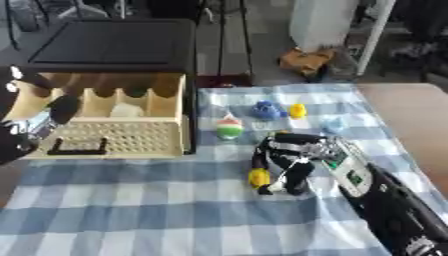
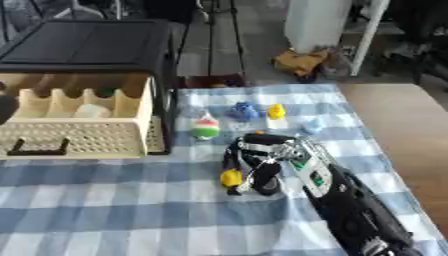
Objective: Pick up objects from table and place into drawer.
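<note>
Left eye view shows the right hand [image 1: 284, 167] near the middle of the frame, fingers curled round a small yellow toy [image 1: 259, 177] on the checked cloth [image 1: 131, 210], likely to lift it. The open drawer [image 1: 105, 137] waits at left. The left hand [image 1: 17, 135], at the left edge, cannot be read. 4 more toys sit above: a red, white and green one [image 1: 229, 127], a blue one [image 1: 265, 110], a yellow one [image 1: 297, 110], a pale blue one [image 1: 332, 125].

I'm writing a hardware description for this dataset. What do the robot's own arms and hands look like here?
The right hand has black fingers with silvery metal at the knuckles; its forearm is black with a pale panel carrying a small green mark. The left hand, at the left edge, shows black rounded parts with silver.
</note>
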You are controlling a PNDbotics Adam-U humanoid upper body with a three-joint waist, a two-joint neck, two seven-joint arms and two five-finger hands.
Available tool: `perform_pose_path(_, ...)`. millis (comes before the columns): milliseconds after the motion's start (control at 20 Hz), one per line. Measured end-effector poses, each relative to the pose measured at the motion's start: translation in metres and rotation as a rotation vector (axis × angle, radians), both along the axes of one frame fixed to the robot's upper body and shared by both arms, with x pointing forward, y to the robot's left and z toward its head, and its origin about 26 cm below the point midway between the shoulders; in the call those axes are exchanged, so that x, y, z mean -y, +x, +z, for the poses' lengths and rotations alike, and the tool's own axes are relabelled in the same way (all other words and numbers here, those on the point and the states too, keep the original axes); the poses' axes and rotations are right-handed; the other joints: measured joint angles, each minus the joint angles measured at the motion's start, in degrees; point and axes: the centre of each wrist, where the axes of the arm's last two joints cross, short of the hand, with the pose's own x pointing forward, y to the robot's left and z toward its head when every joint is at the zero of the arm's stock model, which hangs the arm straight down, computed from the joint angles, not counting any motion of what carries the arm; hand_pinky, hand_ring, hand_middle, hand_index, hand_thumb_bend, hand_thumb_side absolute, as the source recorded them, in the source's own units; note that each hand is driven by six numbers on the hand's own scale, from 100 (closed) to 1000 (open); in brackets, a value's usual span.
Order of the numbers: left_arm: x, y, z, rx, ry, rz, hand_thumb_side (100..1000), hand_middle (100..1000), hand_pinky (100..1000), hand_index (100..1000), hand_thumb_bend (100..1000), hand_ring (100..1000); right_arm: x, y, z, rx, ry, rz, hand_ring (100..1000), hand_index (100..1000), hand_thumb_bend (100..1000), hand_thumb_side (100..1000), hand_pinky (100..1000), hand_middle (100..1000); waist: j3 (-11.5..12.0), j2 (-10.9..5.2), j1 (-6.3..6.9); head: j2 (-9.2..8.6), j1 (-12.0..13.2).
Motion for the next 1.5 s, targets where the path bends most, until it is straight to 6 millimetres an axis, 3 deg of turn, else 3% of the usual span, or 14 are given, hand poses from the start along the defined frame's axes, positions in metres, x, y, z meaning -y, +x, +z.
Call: perform_pose_path(1500,0.0001,0.0000,0.0003,0.004,-0.001,-0.004,1000,100,100,673,672,100,-0.0008,0.0008,-0.0091,0.009,-0.043,-0.002,259,695,421,199,177,471,0.2,0.04,0.00,0.00,0.0)
